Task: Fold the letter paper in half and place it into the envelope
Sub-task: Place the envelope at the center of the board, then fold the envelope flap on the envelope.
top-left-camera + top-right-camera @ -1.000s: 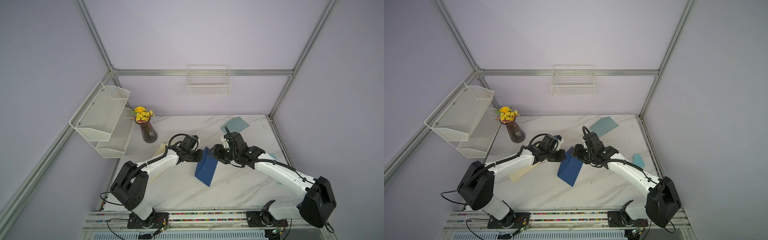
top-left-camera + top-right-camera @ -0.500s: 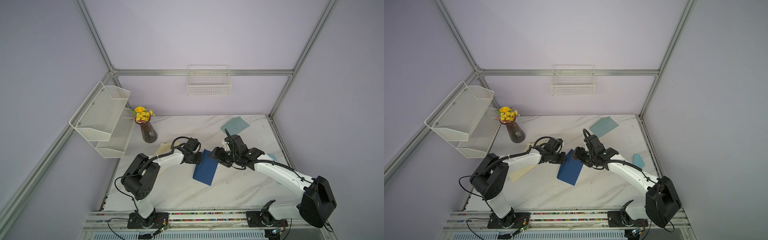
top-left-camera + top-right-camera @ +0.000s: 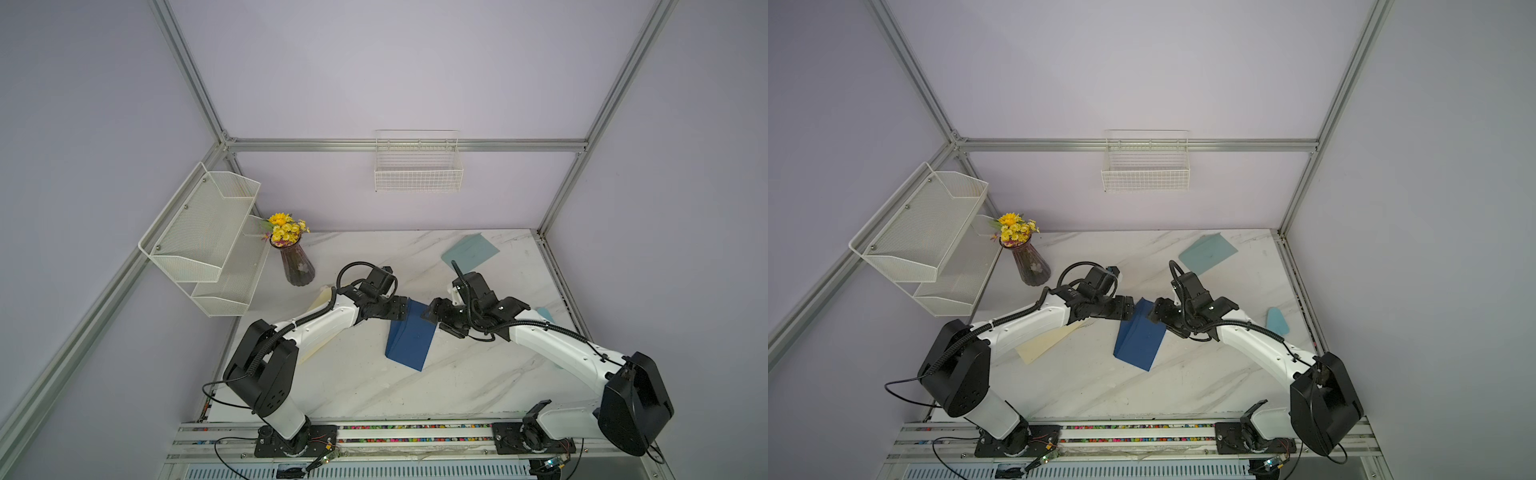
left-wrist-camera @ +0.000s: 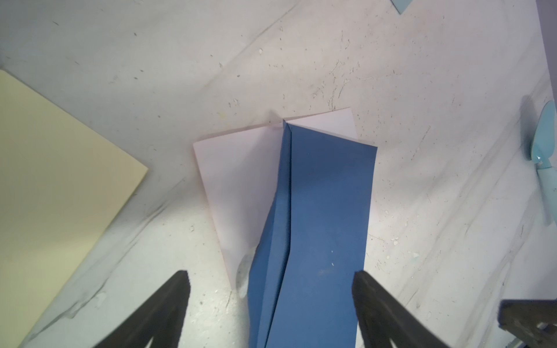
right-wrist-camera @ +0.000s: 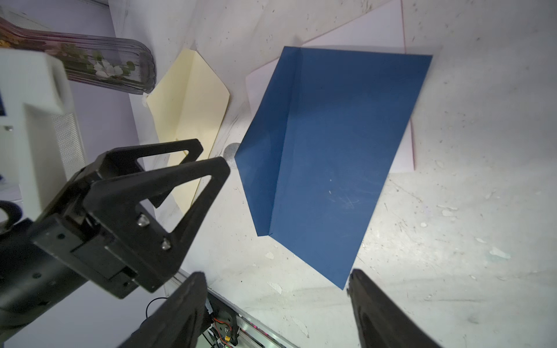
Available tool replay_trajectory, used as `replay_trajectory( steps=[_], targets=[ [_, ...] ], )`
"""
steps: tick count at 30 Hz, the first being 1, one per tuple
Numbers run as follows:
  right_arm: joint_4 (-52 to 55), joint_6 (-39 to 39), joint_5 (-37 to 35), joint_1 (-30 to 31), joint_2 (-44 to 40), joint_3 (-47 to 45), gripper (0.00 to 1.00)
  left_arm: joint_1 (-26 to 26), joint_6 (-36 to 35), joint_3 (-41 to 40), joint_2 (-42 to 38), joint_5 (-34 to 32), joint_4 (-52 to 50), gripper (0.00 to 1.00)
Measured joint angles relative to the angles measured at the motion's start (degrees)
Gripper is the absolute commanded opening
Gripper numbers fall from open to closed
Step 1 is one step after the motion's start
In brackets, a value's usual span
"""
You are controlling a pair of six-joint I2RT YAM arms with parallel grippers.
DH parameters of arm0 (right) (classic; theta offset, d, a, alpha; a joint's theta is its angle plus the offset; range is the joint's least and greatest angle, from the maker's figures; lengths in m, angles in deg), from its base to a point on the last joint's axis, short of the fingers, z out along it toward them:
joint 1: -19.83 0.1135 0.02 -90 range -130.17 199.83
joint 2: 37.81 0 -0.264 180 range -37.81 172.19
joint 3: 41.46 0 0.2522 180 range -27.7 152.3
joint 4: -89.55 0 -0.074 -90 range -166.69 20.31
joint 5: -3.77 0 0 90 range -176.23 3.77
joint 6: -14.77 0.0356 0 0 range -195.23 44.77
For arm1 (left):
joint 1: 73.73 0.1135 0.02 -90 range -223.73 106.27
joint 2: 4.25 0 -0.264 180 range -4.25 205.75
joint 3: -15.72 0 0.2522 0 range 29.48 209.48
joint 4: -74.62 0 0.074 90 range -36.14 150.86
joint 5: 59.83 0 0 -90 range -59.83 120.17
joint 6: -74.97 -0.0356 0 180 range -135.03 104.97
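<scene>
Two robot arms meet over a marble-look worktop (image 3: pixel 457 374), where the blue paper (image 3: pixel 409 338) lies in the middle, folded over but not flat. One blue panel stands up along a crease, and a separate pale sheet shows beneath it in the left wrist view (image 4: pixel 241 180). The left pincer (image 3: pixel 401 309) stands apart at the paper's far edge, gripping nothing. A second ago it was pinched together on that edge, with the sheet raised higher. The right pincer (image 3: pixel 430 313) faces it from the other side, its fingers also spread wide and empty. The cream envelope (image 3: pixel 1044 343) lies partly under the left arm, flap open, near the paper but not touching it. A vase of yellow flowers (image 3: pixel 297 266) stands beyond it.
</scene>
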Motion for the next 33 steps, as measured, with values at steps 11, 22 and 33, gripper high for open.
replay_trajectory(
  steps=[11,22,33],
  targets=[
    [0.1,-0.7,0.3,-0.6,1.6,0.0,0.78,5.6,-1.4,-6.2,-2.4,0.1,-0.5,0.0],
    [0.1,-0.5,0.2,-0.8,2.2,0.0,0.76,4.7,-1.0,-6.3,3.2,4.6,1.7,0.0],
    [-1.7,-0.7,1.1,-0.8,12.5,0.0,0.05,0.3,0.4,-6.3,3.2,5.7,2.6,0.0]
  ],
)
